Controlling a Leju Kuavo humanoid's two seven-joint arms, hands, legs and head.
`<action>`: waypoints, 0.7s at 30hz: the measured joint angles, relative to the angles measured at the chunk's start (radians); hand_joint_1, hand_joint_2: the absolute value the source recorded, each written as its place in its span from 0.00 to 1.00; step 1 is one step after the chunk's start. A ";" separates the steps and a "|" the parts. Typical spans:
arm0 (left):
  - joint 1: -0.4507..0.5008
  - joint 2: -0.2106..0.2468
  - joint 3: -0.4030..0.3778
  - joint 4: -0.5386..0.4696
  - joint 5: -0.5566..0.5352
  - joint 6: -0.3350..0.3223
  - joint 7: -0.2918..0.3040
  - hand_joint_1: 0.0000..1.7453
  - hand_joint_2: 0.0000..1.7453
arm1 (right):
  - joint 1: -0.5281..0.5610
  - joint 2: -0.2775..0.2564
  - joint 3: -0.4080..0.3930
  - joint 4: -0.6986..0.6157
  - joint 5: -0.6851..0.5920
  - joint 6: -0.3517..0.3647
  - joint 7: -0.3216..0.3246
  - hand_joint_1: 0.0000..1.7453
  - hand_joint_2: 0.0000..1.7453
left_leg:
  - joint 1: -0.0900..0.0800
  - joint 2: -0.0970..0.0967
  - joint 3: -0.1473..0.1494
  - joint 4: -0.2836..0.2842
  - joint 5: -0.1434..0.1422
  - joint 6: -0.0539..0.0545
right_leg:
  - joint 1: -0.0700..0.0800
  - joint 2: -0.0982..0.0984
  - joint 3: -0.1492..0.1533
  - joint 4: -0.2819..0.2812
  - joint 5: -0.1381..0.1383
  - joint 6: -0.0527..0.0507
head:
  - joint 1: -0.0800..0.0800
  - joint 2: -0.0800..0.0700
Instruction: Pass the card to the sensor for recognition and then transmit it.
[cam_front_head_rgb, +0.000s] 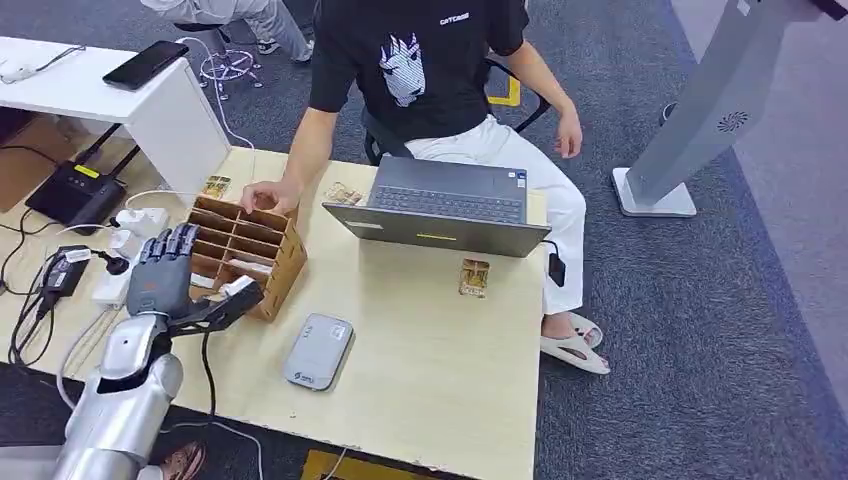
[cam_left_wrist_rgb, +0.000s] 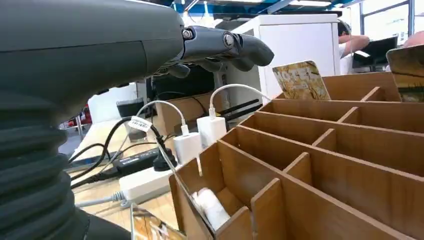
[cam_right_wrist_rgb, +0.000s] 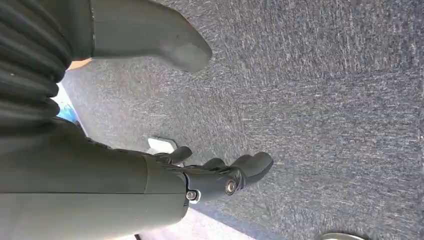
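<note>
**Left hand over the near end of the organiser, cards standing beyond its fingertips**

Our left hand (cam_front_head_rgb: 165, 270) hovers above the near end of the brown wooden slotted organiser (cam_front_head_rgb: 268, 262), fingers spread, pointing away from us, and holding nothing; the white-tipped wrist camera reaches out toward the organiser's near wall. In the left wrist view the dark fingers (cam_left_wrist_rgb: 235, 47) extend level above the compartments, with no card between them.

The thing we want, a gold patterned card with rounded corners (cam_left_wrist_rgb: 301, 80), stands upright in a far slot, ahead of and below the fingertips, its long edge roughly vertical and its face turned toward the hand. A second similar card (cam_left_wrist_rgb: 409, 70) stands further off to one side. We judge the coming move to be a reach forward and down along the organiser's length, then a pinch on the card's top edge.

The grey flat rounded sensor pad (cam_front_head_rgb: 318, 351) lies on the pale wooden table (cam_front_head_rgb: 440, 360), to the right of the hand and nearer to us.

Our right hand (cam_right_wrist_rgb: 220, 177) hangs over grey carpet, fingers extended and holding nothing, so the left is far nearer.

A person's hand (cam_front_head_rgb: 268, 195) rests at the organiser's far end.
</note>
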 joint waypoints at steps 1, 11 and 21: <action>0.000 0.000 0.000 0.002 0.000 0.000 0.000 0.00 1.00 | 0.000 0.000 0.000 0.000 0.000 0.000 0.000 0.00 1.00 | 0.000 0.000 0.000 0.000 0.000 0.000 | 0.000 0.000 0.000 0.000 0.000 0.000 | 0.000 0.000; -0.002 -0.002 0.000 0.008 0.000 0.000 0.000 0.00 1.00 | 0.000 0.000 0.000 0.000 0.000 0.000 0.000 0.00 1.00 | 0.000 0.000 0.000 0.000 0.000 0.000 | 0.000 0.000 0.000 0.000 0.000 0.000 | 0.000 0.000; -0.010 -0.011 -0.009 0.010 0.057 -0.061 -0.065 0.00 1.00 | 0.001 0.000 0.000 0.000 0.000 0.000 0.002 0.00 1.00 | 0.000 0.000 0.000 0.001 0.000 0.000 | 0.000 0.000 -0.002 0.000 0.000 0.000 | 0.000 0.000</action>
